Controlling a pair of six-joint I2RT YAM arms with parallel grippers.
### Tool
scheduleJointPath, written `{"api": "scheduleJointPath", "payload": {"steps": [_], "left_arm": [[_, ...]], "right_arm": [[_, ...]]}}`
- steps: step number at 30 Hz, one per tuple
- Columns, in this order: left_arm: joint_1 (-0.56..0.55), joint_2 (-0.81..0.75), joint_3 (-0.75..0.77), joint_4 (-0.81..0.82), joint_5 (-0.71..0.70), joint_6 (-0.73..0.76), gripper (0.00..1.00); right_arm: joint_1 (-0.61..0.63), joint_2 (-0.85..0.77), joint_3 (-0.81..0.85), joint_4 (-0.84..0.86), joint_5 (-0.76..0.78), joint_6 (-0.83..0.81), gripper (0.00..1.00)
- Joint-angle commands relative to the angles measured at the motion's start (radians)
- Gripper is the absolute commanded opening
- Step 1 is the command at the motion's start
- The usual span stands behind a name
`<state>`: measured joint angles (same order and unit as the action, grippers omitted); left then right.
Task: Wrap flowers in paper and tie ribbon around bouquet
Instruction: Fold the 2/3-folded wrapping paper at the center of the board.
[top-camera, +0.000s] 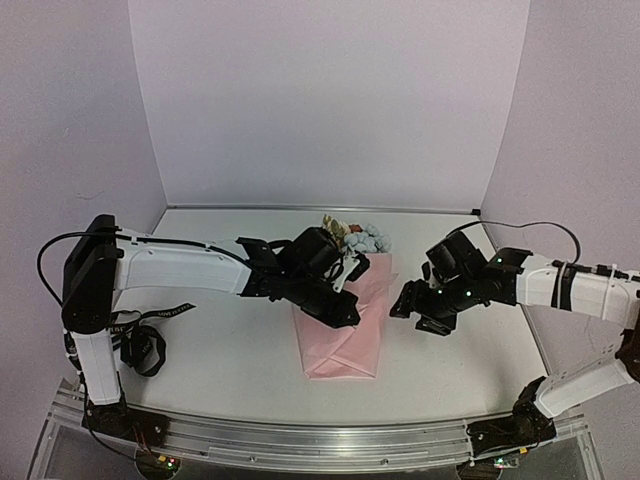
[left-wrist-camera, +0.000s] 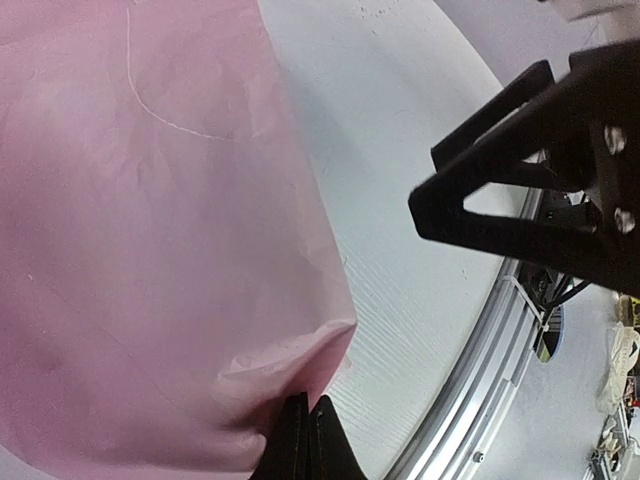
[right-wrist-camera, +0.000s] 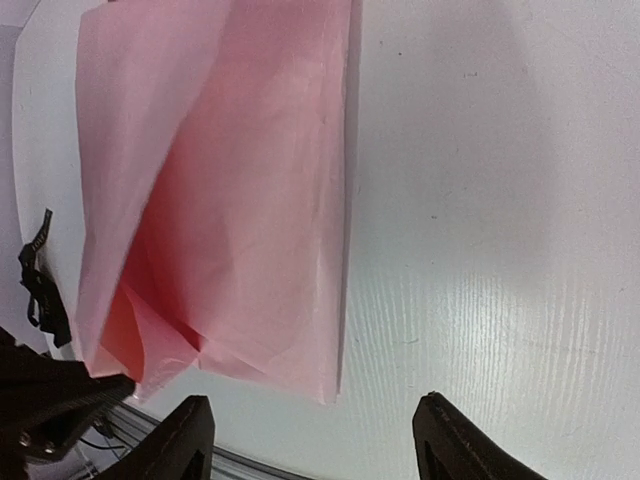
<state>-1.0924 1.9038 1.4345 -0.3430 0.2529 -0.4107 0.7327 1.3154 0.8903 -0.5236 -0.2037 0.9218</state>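
The pink paper (top-camera: 345, 325) lies folded lengthwise in the middle of the table. The flowers (top-camera: 362, 239), blue and cream blooms, stick out of its far end. My left gripper (top-camera: 349, 314) reaches over the fold; in the left wrist view it (left-wrist-camera: 307, 425) is shut, pinching a raised edge of the paper (left-wrist-camera: 130, 250). My right gripper (top-camera: 404, 301) hovers just right of the paper, apart from it. Its jaws (right-wrist-camera: 318, 440) stand open with only bare table between them, near the paper's (right-wrist-camera: 230, 200) corner. The black ribbon (top-camera: 165, 312) lies at the left by the left arm.
A black coil of strap or cable (top-camera: 148, 352) sits by the left arm's base. The metal rail (top-camera: 320, 440) runs along the table's near edge. White walls close in the back and sides.
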Motion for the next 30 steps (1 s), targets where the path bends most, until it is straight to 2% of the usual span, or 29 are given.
{"api": "scheduleJointPath", "payload": {"steps": [1, 12, 18, 23, 26, 29, 30], "left_arm": [[-0.005, 0.012, 0.049, -0.016, 0.021, 0.025, 0.0], [-0.005, 0.017, 0.052, -0.016, 0.027, 0.027, 0.0], [-0.006, 0.029, 0.066, -0.02, 0.034, 0.031, 0.0], [-0.006, 0.033, 0.07, -0.02, 0.033, 0.032, 0.0], [-0.006, 0.032, 0.066, -0.019, 0.034, 0.032, 0.0], [-0.006, 0.016, 0.053, -0.017, 0.043, 0.031, 0.08], [-0.006, 0.005, 0.042, -0.013, 0.043, 0.029, 0.13]], "right_arm": [[-0.018, 0.042, 0.104, 0.016, 0.002, 0.04, 0.76], [-0.034, 0.185, 0.179, 0.112, 0.006, 0.138, 0.77], [-0.043, 0.269, 0.236, 0.133, -0.005, 0.159, 0.63], [-0.057, 0.309, 0.255, 0.153, -0.009, 0.184, 0.43], [-0.059, 0.313, 0.258, 0.154, -0.007, 0.184, 0.22], [-0.059, 0.309, 0.267, 0.141, -0.003, 0.153, 0.01], [-0.06, 0.303, 0.273, 0.115, 0.005, 0.125, 0.0]]}}
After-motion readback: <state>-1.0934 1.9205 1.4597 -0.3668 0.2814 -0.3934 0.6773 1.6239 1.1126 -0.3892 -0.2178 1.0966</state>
